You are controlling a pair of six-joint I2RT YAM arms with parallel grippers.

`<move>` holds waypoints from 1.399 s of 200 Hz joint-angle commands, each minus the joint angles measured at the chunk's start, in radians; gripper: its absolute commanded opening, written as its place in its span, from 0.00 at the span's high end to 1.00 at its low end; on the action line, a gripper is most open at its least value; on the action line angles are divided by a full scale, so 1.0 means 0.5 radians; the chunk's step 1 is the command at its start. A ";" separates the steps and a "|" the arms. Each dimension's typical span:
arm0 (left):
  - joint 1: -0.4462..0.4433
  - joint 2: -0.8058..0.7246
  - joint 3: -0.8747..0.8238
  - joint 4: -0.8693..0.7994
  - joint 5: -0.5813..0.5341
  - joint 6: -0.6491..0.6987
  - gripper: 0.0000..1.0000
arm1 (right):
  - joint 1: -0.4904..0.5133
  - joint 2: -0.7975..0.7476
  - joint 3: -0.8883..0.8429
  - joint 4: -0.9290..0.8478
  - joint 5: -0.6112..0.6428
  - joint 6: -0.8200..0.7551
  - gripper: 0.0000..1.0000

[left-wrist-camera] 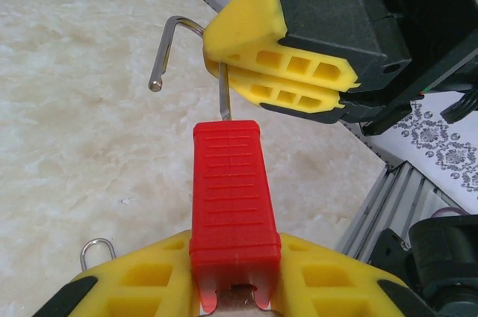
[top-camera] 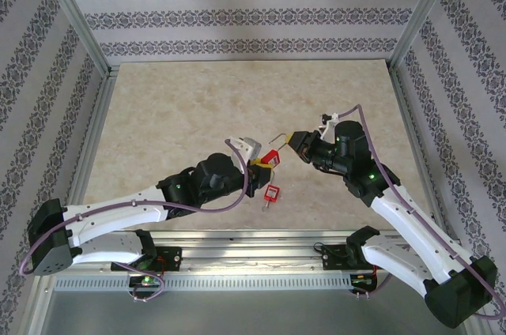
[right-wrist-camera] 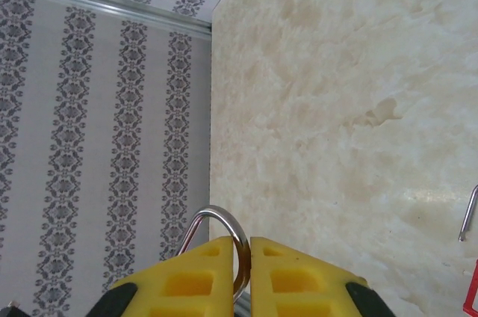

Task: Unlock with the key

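Key: position cannot be determined. In the top view, the yellow near the left gripper (top-camera: 258, 166) cannot be told apart from that gripper's own yellow finger pads.

Red padlock (left-wrist-camera: 233, 197): held off the table near the middle of the top view, clamped at its lower end between the left gripper's two yellow fingers (left-wrist-camera: 142, 279), which press on either side of its ribbed body. Its thin silver shackle (left-wrist-camera: 170, 33) is unlatched. One leg rises from the body. The other leg hangs free at the upper left of the left wrist view, apart from the body.

Right gripper (top-camera: 294, 140): just right of the padlock in the top view. Its yellow pads (left-wrist-camera: 291, 63) are pressed together at the shackle's top bend. In the right wrist view, a curved silver wire sits pinched between them.

Second padlock (top-camera: 273, 193): red, lying on the marbled beige table (top-camera: 198, 106) just below the held one in the top view and not touching it.

Surroundings: patterned walls (top-camera: 237, 19) enclose the table on three sides. A metal rail (top-camera: 237, 240) runs along its lower edge in the top view.
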 commanded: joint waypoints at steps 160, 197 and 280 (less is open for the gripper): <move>0.333 -0.106 -0.383 0.325 0.117 -0.256 0.00 | -0.026 0.166 0.211 -0.338 0.208 -0.373 1.00; 0.360 -0.176 -0.399 0.254 0.128 -0.193 0.00 | -0.030 0.250 0.234 -0.479 0.364 -0.488 1.00; 0.414 -0.211 -0.396 0.146 0.158 -0.108 0.00 | -0.290 0.328 -0.006 -0.457 0.387 -0.617 1.00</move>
